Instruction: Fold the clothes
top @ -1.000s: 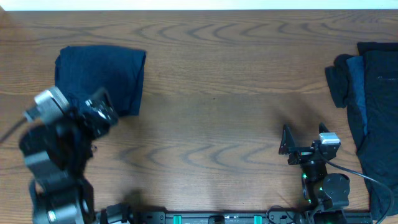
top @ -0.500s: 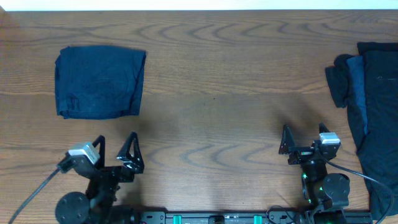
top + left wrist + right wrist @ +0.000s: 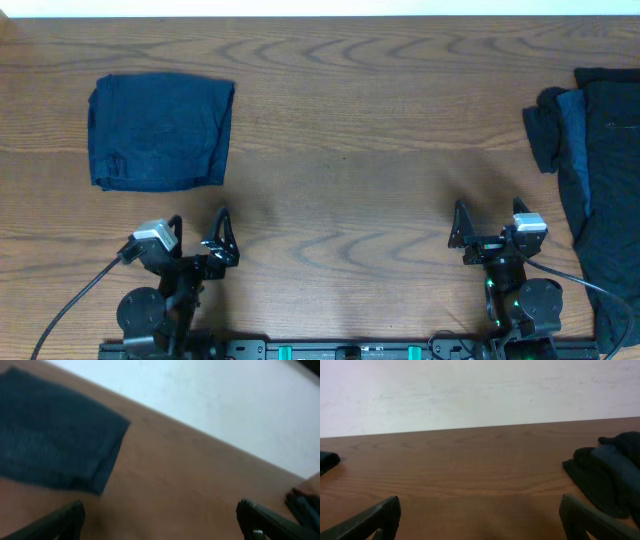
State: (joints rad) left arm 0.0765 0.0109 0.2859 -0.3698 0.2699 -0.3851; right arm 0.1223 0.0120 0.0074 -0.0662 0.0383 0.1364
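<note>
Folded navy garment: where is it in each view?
Overhead: folded navy garment, upper left.
Left wrist: left side, large.
Right wrist: dark sliver at left edge, likely it.
Shared landmark: unfolded dark pile, at the right in every view.

Table (image 3: 340, 150) centre bare; folded cloth (image 3: 160, 130) left, heap (image 3: 590, 170) right.
</note>
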